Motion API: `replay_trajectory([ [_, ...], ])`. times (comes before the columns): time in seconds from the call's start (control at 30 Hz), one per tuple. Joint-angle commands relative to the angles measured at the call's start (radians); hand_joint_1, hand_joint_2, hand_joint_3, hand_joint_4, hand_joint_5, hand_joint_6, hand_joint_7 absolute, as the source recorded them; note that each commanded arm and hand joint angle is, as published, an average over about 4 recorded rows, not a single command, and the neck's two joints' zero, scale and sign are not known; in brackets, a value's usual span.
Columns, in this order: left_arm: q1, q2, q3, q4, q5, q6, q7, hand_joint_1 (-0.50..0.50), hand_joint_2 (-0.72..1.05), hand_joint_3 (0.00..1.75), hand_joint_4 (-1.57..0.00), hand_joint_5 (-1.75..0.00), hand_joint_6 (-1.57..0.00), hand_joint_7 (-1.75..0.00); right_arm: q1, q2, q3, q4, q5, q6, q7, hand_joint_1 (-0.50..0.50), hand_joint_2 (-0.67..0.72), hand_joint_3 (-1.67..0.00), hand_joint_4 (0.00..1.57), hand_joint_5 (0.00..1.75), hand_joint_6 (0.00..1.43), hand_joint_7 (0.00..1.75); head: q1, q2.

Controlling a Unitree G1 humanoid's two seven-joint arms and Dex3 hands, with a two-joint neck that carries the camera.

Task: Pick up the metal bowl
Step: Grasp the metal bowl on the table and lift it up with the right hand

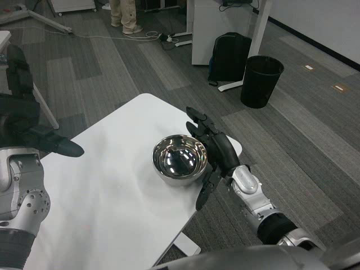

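A shiny metal bowl (179, 159) stands upright on the white table (107, 197), near its right edge. My right hand (212, 152) is beside the bowl on its right, fingers spread, curving around the rim; whether they touch the bowl is unclear. The bowl rests on the table. My left hand (34, 132) hovers at the far left over the table's left part, well away from the bowl, holding nothing.
A black bin (260, 80) and a black backpack (229, 56) stand on the carpet beyond the table's right side, next to a white desk leg. A person's legs (125, 16) show at the far top. Cables lie on the floor there.
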Motion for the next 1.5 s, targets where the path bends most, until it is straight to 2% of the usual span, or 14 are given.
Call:
replay_trajectory([
  [0.03, 0.009, 0.000, 0.005, 0.006, -0.004, -0.003, 0.000, -0.50, -0.64, 0.04, -0.11, 0.00, -0.03, -0.35, -0.015, -0.001, 0.026, 0.019, 0.008, -0.020, -0.016, -0.42, 0.65, 0.00, 0.00, 0.00, 0.00, 0.21, 0.002, -0.003],
  [0.27, 0.014, 0.000, 0.005, 0.004, -0.004, -0.003, 0.000, -0.50, -0.64, 0.00, -0.11, 0.00, -0.03, -0.35, -0.018, -0.002, 0.067, 0.030, 0.005, -0.043, -0.045, -0.42, 0.60, 0.00, 0.00, 0.00, 0.00, 0.21, 0.004, -0.005],
  [0.37, 0.014, 0.000, 0.005, 0.004, -0.004, -0.003, 0.000, -0.50, -0.64, 0.00, -0.11, 0.00, -0.03, -0.35, -0.019, -0.002, 0.087, 0.038, 0.003, -0.062, -0.068, -0.42, 0.60, 0.00, 0.00, 0.00, 0.00, 0.26, 0.003, -0.004],
  [0.57, 0.014, 0.000, 0.005, 0.006, -0.006, -0.003, -0.002, -0.50, -0.64, 0.04, -0.11, 0.00, -0.03, -0.35, -0.021, 0.000, 0.131, 0.080, -0.004, -0.137, -0.144, -0.42, 0.50, 0.00, 0.00, 0.05, 0.00, 0.42, 0.006, -0.002],
  [0.63, 0.014, 0.000, 0.005, 0.006, -0.007, -0.003, -0.003, -0.50, -0.64, 0.00, -0.11, 0.00, -0.03, -0.35, -0.023, 0.001, 0.141, 0.101, -0.007, -0.175, -0.175, -0.42, 0.44, -0.04, 0.00, 0.19, 0.00, 0.52, 0.006, -0.002],
  [0.73, 0.014, 0.000, 0.004, 0.006, -0.007, -0.003, -0.003, -0.50, -0.64, 0.00, -0.11, 0.00, -0.03, -0.35, -0.030, 0.004, 0.163, 0.145, -0.009, -0.246, -0.236, -0.42, 0.36, -0.08, 0.00, 0.61, 0.00, 0.70, 0.009, 0.000],
  [0.8, 0.014, 0.000, 0.002, 0.006, -0.009, -0.005, -0.004, -0.50, -0.64, 0.00, -0.11, 0.00, -0.03, -0.35, -0.038, 0.005, 0.179, 0.171, -0.009, -0.277, -0.256, -0.42, 0.31, -0.12, 0.00, 0.90, 0.00, 0.86, 0.010, 0.002],
  [0.9, 0.014, 0.000, 0.000, 0.006, -0.011, -0.006, -0.006, -0.50, -0.64, 0.00, -0.11, 0.00, -0.03, -0.35, -0.054, 0.005, 0.209, 0.200, -0.010, -0.305, -0.272, -0.42, 0.25, -0.18, 0.00, 1.19, 0.00, 1.03, 0.012, 0.005],
  [1.0, 0.014, 0.000, 0.000, 0.006, -0.012, -0.010, -0.006, -0.50, -0.64, 0.00, -0.11, 0.00, -0.03, -0.35, -0.073, 0.005, 0.249, 0.224, -0.011, -0.321, -0.277, -0.42, 0.17, -0.32, 0.00, 1.45, 0.00, 1.19, 0.015, 0.010],
  [1.13, 0.017, -0.002, 0.000, 0.006, -0.012, -0.013, -0.006, -0.50, -0.64, 0.00, -0.11, 0.00, -0.03, -0.35, -0.082, -0.001, 0.266, 0.232, -0.028, -0.324, -0.279, -0.42, 0.08, -0.50, 0.00, 1.58, 0.00, 1.29, 0.022, 0.015],
  [1.37, 0.018, -0.005, 0.000, 0.006, -0.012, -0.020, -0.006, -0.50, -0.64, 0.00, -0.11, 0.00, -0.03, -0.35, -0.098, -0.015, 0.301, 0.244, -0.062, -0.324, -0.291, -0.39, -0.02, -0.61, 0.06, 1.70, 0.00, 1.40, 0.029, 0.030],
  [1.5, 0.018, -0.005, -0.001, 0.006, -0.012, -0.025, -0.006, -0.50, -0.64, 0.02, -0.11, 0.00, -0.03, -0.35, -0.103, -0.017, 0.315, 0.250, -0.067, -0.329, -0.294, -0.33, -0.22, -0.77, 0.28, 1.75, 0.00, 1.52, 0.029, 0.041],
])
